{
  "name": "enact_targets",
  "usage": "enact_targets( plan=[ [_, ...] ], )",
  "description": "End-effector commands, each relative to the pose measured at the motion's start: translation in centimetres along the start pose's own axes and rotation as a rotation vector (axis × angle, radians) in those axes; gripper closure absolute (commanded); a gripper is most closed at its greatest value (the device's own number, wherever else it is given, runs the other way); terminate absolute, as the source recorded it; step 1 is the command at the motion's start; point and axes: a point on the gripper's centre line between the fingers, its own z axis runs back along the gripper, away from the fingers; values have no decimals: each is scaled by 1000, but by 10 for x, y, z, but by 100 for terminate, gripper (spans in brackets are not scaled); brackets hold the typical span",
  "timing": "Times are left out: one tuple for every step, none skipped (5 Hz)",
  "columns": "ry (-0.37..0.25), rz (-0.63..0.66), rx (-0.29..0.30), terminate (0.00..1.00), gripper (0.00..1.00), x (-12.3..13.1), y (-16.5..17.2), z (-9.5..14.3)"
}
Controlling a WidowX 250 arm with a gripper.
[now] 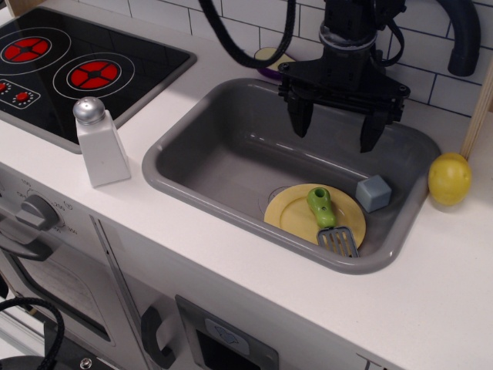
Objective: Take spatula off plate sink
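Observation:
The spatula [328,218] has a chunky green handle and a grey slotted blade. It lies on the yellow plate [293,213], blade toward the front. The plate rests on the floor of the grey sink [192,173], at its front right. My gripper [335,131] is black and hangs open over the back of the sink, above and behind the plate. Nothing is between its fingers. It is well apart from the spatula.
A grey-blue cube [373,193] sits in the sink just right of the plate. A yellow lemon-like ball [449,178] lies on the counter right of the sink. A white shaker [100,142] stands left of the sink, before the black stovetop [77,69].

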Motion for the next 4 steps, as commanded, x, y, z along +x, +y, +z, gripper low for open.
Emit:
enact_targets(
  plan=[
    [0,0,0,0,0,0,0,0],
    [-7,28,-12,0,0,-12,-1,-8],
    [1,108,-18,0,0,-22,-2,-23],
    [20,218,-22,0,0,-32,-5,-39]
  ],
)
